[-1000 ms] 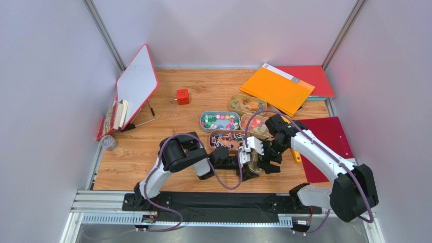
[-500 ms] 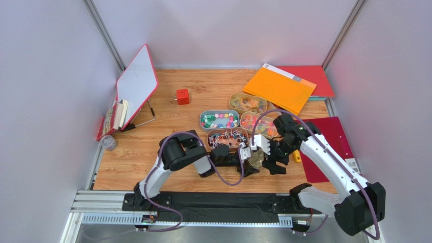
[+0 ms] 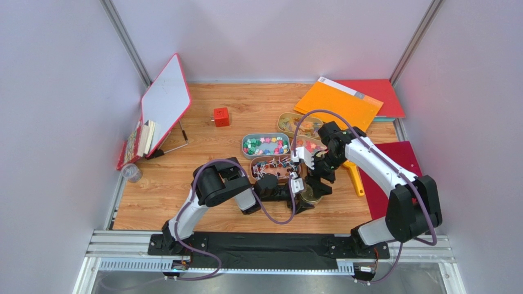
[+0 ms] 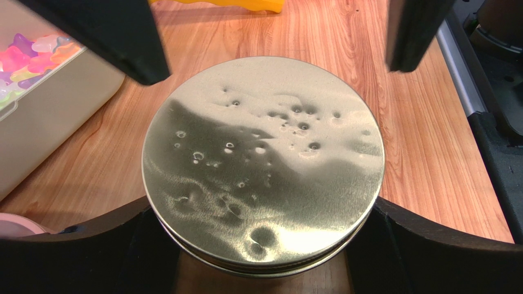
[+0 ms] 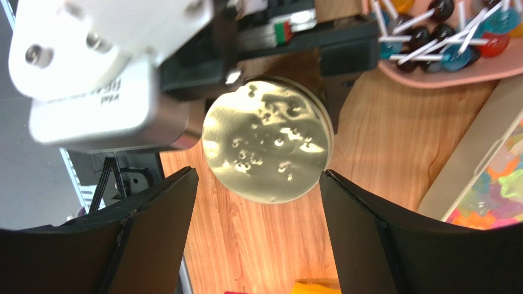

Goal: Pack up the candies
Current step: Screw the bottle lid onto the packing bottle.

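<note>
A round gold tin [image 3: 311, 196] with a dented lid stands on the wood table. My left gripper [image 3: 303, 197] is shut on its sides; in the left wrist view [image 4: 263, 211] the tin [image 4: 264, 159] fills the middle of the frame. My right gripper [image 3: 317, 179] hangs open just above the tin, its jaws about as wide apart as the lid [image 5: 267, 139] in the right wrist view [image 5: 259, 177]. The candies lie in oval trays behind: pink, green and blue bits [image 3: 265, 146], white-stick pieces [image 3: 273, 165], yellow-orange gummies [image 3: 298, 125], and red-orange-green gummies [image 3: 305, 148] partly hidden by the right arm.
A red cube [image 3: 221, 116] sits at the back left centre. A tilted whiteboard [image 3: 164, 99] and a clear jar [image 3: 130, 173] are on the left. An orange folder [image 3: 334, 107] and red folders [image 3: 399, 160] lie at the right, with a yellow piece [image 3: 353, 176] beside the right arm.
My right gripper has moved a little nearer the trays. The left gripper and the tin have stayed in place.
</note>
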`<state>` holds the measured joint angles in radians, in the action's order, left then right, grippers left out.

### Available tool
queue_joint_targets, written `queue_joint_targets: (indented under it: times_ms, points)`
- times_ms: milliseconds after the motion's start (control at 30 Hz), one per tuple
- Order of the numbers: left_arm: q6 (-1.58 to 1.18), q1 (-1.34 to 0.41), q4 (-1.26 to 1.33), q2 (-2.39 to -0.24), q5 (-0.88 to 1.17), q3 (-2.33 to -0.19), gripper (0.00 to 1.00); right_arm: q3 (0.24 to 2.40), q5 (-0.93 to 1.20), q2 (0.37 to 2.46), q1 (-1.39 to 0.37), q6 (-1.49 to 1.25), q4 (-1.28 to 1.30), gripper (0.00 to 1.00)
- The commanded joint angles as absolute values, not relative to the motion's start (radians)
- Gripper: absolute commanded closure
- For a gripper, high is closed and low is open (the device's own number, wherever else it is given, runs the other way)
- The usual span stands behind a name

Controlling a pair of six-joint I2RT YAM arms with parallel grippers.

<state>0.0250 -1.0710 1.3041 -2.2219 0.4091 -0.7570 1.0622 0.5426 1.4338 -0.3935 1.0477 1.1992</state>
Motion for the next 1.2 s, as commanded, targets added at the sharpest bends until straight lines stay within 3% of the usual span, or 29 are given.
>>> queue_joint_targets:
  times_ms: [0,567,1167]
  points:
    - [0.054,-1.046,0.853,-2.330,0.330,-0.696,1.00,1.135,0.618,1.471,-0.391,1.075,1.161,0.21]
    - [0.049,-1.046,0.853,-2.335,0.308,-0.701,1.00,1.095,0.640,1.526,-0.402,1.089,1.167,0.21]
    - [0.040,-1.039,0.833,-2.342,0.290,-0.715,1.00,0.865,0.532,1.298,-0.402,1.123,1.206,0.22]
